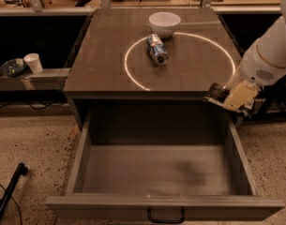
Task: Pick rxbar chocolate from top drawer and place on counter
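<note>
The pincer [233, 98] is gripping the black snack bar [216, 94] over the open drawer's [133, 172] right wall, beside the tabletop [105, 64].

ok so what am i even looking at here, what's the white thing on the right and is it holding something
The white shape on the right is a robot arm. There are several pictures, all taken from above and in front of a cabinet. At the arm's end is the gripper, a two-finger clamp. It hangs near the cabinet's front right corner, over the right side of the open top drawer. It is closed on a small dark wrapped bar, the rxbar chocolate. The drawer's grey inside shows nothing else. The cabinet top is the counter, marked with a glowing white ring. Inside the ring a silver-blue can lies on its side, and a white bowl stands behind it at the ring's far edge.
</note>
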Controlling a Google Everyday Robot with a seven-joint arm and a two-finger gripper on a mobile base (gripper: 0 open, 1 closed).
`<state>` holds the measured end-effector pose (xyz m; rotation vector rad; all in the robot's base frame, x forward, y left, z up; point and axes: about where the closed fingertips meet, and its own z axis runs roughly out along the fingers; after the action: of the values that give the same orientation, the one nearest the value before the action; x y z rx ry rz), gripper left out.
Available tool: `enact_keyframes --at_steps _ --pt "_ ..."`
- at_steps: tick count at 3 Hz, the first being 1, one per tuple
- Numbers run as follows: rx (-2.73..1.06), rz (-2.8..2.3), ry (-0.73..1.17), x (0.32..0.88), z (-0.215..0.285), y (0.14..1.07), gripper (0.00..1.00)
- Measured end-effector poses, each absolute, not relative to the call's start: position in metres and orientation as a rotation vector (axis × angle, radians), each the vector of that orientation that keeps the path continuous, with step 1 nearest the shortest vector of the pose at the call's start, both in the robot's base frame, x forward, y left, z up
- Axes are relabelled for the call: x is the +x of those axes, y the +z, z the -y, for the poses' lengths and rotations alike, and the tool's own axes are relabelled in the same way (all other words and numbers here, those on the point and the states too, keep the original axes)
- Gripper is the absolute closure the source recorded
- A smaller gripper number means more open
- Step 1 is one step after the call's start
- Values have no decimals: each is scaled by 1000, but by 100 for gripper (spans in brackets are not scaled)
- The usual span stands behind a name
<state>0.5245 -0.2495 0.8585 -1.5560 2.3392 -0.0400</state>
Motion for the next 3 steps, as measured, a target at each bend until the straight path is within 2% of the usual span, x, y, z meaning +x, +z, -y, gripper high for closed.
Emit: enact_keyframes --at_steps 1,3 --pt "-1477 -2404 -28 554 248 892 100" --pt "-1212 -2427 143 614 245 912 100"
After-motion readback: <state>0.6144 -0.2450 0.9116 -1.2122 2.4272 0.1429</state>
